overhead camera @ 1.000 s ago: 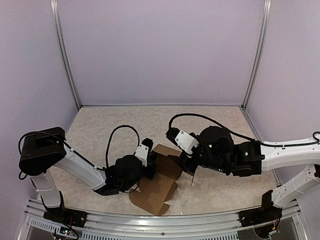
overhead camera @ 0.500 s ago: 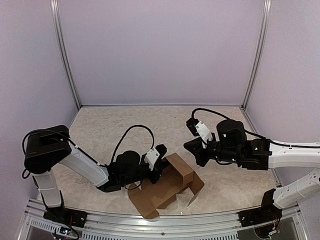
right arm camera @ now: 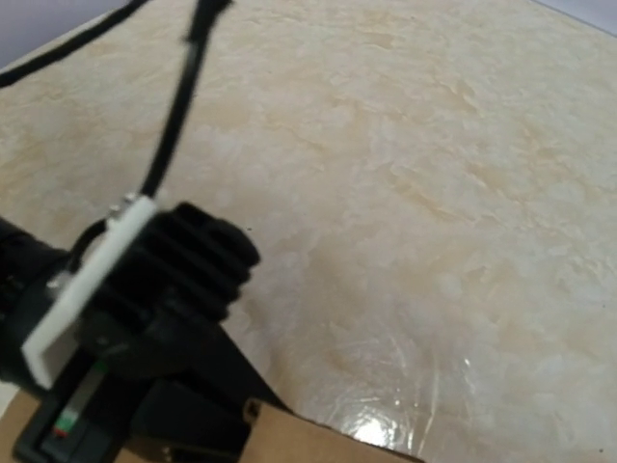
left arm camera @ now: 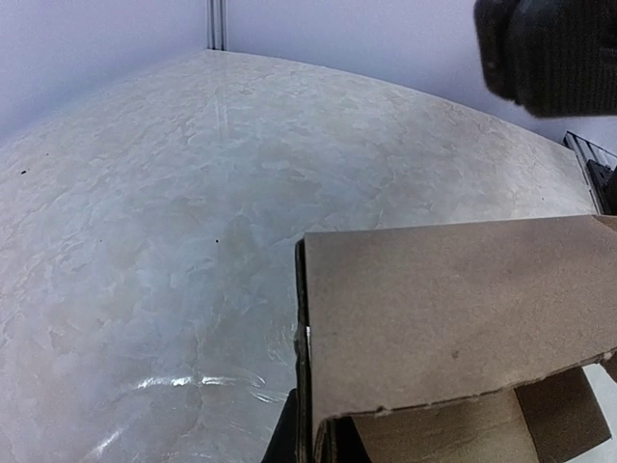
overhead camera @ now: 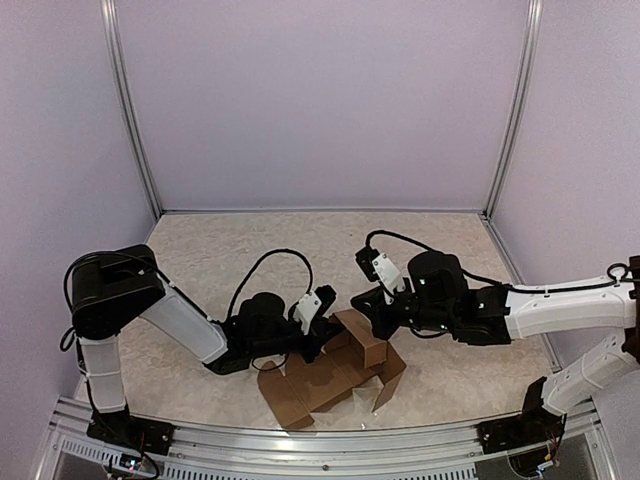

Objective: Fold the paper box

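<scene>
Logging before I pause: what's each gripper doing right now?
Left gripper: closed, apparently pinching a flap of the plain brown cardboard box.
Right gripper: closed, holding nothing visible.

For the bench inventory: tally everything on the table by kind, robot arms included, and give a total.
Brown cardboard paper box: 1
Robot arms: 2 (left arm, right arm)
Total: 3
</scene>
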`<state>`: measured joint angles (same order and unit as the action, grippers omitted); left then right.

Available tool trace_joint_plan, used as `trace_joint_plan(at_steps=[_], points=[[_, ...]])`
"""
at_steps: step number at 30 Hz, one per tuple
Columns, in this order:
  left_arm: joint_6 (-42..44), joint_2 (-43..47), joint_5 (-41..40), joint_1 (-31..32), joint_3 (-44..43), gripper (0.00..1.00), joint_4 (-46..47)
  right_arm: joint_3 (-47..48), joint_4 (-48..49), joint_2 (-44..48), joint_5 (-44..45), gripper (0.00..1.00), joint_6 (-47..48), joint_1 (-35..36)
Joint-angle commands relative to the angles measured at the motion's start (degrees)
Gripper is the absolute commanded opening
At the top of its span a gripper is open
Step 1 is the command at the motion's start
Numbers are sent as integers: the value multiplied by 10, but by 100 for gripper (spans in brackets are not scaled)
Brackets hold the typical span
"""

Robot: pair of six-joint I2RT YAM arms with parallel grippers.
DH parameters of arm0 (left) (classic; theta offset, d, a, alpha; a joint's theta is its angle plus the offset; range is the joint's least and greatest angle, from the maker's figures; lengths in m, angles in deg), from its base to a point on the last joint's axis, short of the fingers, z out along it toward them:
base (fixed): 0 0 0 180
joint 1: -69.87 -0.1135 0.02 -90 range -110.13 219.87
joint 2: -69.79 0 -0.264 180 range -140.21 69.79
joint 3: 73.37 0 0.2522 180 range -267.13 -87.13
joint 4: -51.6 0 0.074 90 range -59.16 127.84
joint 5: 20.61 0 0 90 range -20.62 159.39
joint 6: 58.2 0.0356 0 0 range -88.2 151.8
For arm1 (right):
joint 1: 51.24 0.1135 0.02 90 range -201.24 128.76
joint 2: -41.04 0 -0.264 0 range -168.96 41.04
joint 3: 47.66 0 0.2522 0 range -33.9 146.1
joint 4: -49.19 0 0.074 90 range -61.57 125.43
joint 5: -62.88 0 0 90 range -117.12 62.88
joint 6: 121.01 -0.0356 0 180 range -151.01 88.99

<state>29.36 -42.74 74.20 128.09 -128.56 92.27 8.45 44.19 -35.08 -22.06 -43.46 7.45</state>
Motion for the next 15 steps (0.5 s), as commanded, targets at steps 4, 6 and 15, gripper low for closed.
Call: trace_joint_plan(at_steps=[4, 6, 15], points=[[9, -20, -13, 7, -15, 0, -11, 11, 61, -63, 26, 0, -35, -4], [13, -25, -19, 13, -18, 0, -14, 10, 80, -76, 26, 0, -39, -4], [23, -42, -75, 45, -22, 0, -14, 23, 97, -115, 19, 0, -41, -4]])
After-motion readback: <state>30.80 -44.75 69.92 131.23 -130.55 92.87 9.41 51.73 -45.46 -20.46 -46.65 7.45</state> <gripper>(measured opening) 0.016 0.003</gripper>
